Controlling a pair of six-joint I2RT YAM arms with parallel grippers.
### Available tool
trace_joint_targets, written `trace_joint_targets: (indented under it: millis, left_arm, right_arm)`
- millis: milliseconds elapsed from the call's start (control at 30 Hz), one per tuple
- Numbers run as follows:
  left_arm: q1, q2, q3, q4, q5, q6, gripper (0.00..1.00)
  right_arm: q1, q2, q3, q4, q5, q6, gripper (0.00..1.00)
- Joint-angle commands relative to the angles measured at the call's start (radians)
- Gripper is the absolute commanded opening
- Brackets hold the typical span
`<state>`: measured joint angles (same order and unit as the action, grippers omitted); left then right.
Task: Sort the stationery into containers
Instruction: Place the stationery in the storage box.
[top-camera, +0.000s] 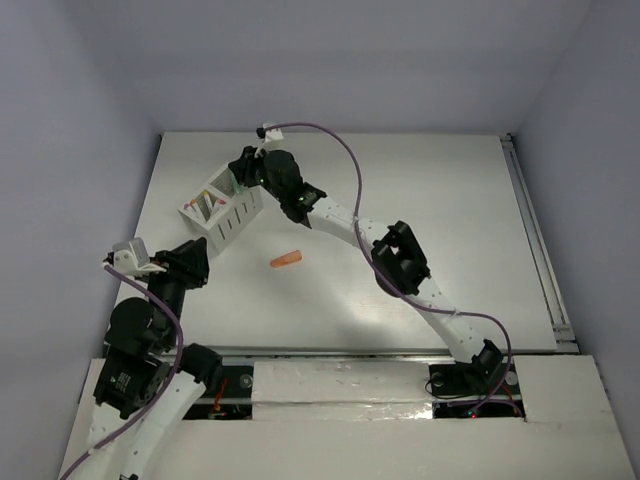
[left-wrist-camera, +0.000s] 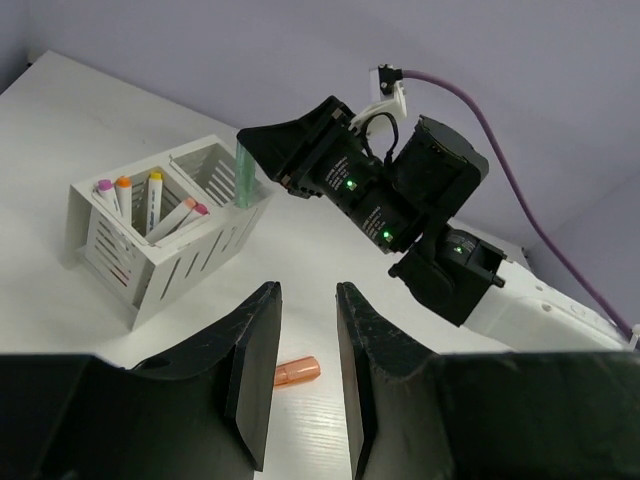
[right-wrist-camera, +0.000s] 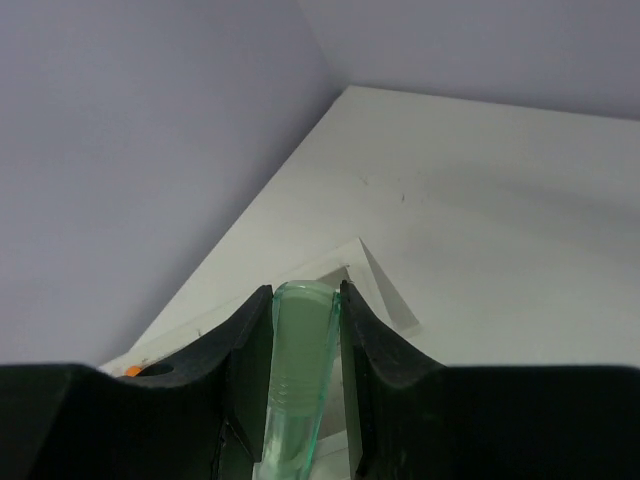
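While the right gripper (right-wrist-camera: 303, 290) is closed on the mint-green piece (right-wrist-camera: 295, 380), the piece lies across the fingers and stands nearly upright. Its long axis runs up and down, and its free end points down toward the box (left-wrist-camera: 150, 285). In the left wrist view this end sits at the rim of the compartment that has no pens in it. Whether it is already inside or only behind the slotted wall cannot be told. The four pens (left-wrist-camera: 170, 215) lean together in the neighbouring compartment, caps up.

The coming move seems to depend on one relation: the free compartment is directly under the gripper. If so, the piece needs only to go down along its own axis and then be released.

The orange piece (left-wrist-camera: 297, 372) lies flat on the worktop (top-camera: 440, 220), well apart from the box and between the two arms. In the top view its long axis runs roughly left to right, a little slanted. Which end is the cap is too small to tell.

The left gripper (left-wrist-camera: 306, 295) is open only slightly with nothing in it, and it is the nearer one — in its own view the orange piece lies just ahead, centred in the gap between the fingers. However, the long axis of the piece runs from one finger to the other. The wrist would probably have to turn before the fingers can close across its narrow sides.
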<state>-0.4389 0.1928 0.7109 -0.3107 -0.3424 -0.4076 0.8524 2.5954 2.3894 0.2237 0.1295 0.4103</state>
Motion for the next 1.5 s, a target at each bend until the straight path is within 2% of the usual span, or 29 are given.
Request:
trace_joint_targets:
  millis: [0,167,600,967,1067,1100,1200,1267,1367,1467]
  left_arm:
    - [-0.006,0.030,0.018,0.028,-0.012,0.015,0.26]
    - [-0.006,0.043,0.016,0.025,-0.018,0.009,0.25]
    - [-0.006,0.051,0.013,0.021,-0.027,0.006,0.25]
    - [-0.006,0.053,0.013,0.022,-0.032,0.006,0.25]
    - [-0.006,0.051,0.012,0.022,-0.032,0.007,0.25]
    - [-0.006,0.053,0.012,0.022,-0.032,0.006,0.25]
    - [-0.006,0.051,0.012,0.022,-0.032,0.006,0.25]
    - [-0.006,0.051,0.012,0.022,-0.030,0.006,0.25]
    - [-0.006,0.053,0.010,0.025,-0.023,0.010,0.25]
    - [-0.006,0.053,0.010,0.025,-0.026,0.007,0.25]
  right_arm:
    - [0.010,-0.011,0.080,0.129,-0.031,-0.060,0.05]
    - [0.010,0.002,0.031,0.183,-0.086,-0.061,0.08]
    - [0.010,0.101,0.151,0.220,0.013,-0.077,0.07]
    - [0.010,0.150,0.156,0.262,-0.005,-0.085,0.10]
    - [0.010,0.140,0.122,0.287,-0.014,-0.085,0.27]
    - [0.010,0.123,0.110,0.298,-0.019,-0.085,0.44]
    - [0.010,0.097,0.071,0.322,-0.021,-0.093,0.65]
    - [0.010,0.071,0.068,0.319,-0.045,-0.103,0.70]
    - [0.010,0.022,0.053,0.312,-0.076,-0.107,0.70]
    - [0.010,-0.084,-0.050,0.298,-0.105,-0.108,0.62]
